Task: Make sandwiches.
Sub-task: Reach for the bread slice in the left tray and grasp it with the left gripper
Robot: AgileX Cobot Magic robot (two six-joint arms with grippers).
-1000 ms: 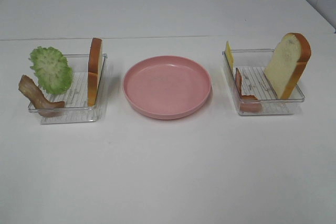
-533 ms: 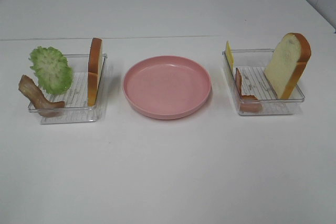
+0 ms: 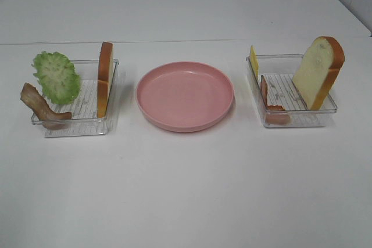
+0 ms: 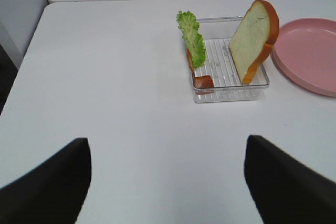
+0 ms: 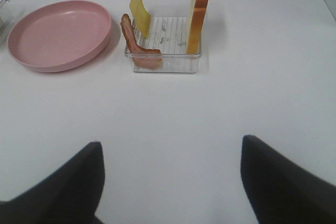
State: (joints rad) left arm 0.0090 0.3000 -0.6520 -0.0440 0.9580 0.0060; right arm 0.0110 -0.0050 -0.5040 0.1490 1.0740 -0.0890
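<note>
The sandwiches' parts stand loose in two clear trays. The left tray (image 3: 75,126) holds a lettuce leaf (image 3: 56,76), a bacon strip (image 3: 40,107) and a bread slice (image 3: 104,78) on edge. In the right tray (image 3: 302,121) are a cheese slice (image 3: 253,60), a bacon strip (image 3: 271,101) and a leaning bread slice (image 3: 318,71). My left gripper (image 4: 165,145) is open, well short of the lettuce (image 4: 191,38) and bread (image 4: 254,38). My right gripper (image 5: 170,142) is open too, short of the cheese (image 5: 139,17), bacon (image 5: 137,45) and bread (image 5: 199,11). Neither gripper shows in the high view.
A round pink plate (image 3: 185,121) with nothing on it sits between the trays, seen also as the plate (image 4: 310,51) beside the left tray (image 4: 226,94) and the plate (image 5: 60,35) beside the right tray (image 5: 173,65). White tabletop lies all around.
</note>
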